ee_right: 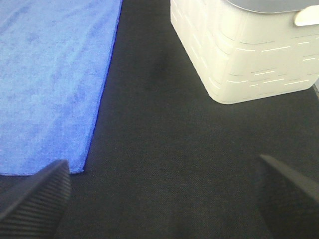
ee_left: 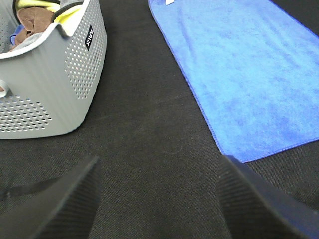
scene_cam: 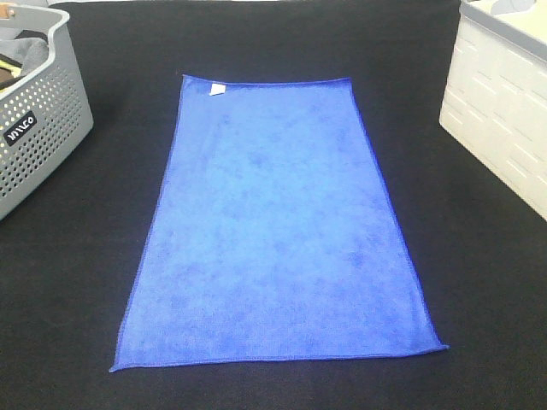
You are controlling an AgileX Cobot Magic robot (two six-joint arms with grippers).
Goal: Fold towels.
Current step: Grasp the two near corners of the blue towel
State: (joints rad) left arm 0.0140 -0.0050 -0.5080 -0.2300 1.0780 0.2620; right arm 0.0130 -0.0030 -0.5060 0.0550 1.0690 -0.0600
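The royal-blue towel (scene_cam: pixel 278 226) lies flat and fully spread on the black table, long side running away from me, with a small white tag (scene_cam: pixel 217 89) at its far left corner. It also shows in the left wrist view (ee_left: pixel 249 69) and the right wrist view (ee_right: pixel 50 74). Neither gripper appears in the high view. My left gripper (ee_left: pixel 157 199) is open and empty above bare black cloth, to the left of the towel's near left corner. My right gripper (ee_right: pixel 159 194) is open and empty, to the right of the towel's near right corner.
A grey perforated basket (scene_cam: pixel 38 128) holding mixed cloths stands at the far left; it also shows in the left wrist view (ee_left: pixel 60 74). A white crate (scene_cam: pixel 504 111) stands at the far right, seen too in the right wrist view (ee_right: pixel 239 55). Black cloth (scene_cam: pixel 479 299) covers the table.
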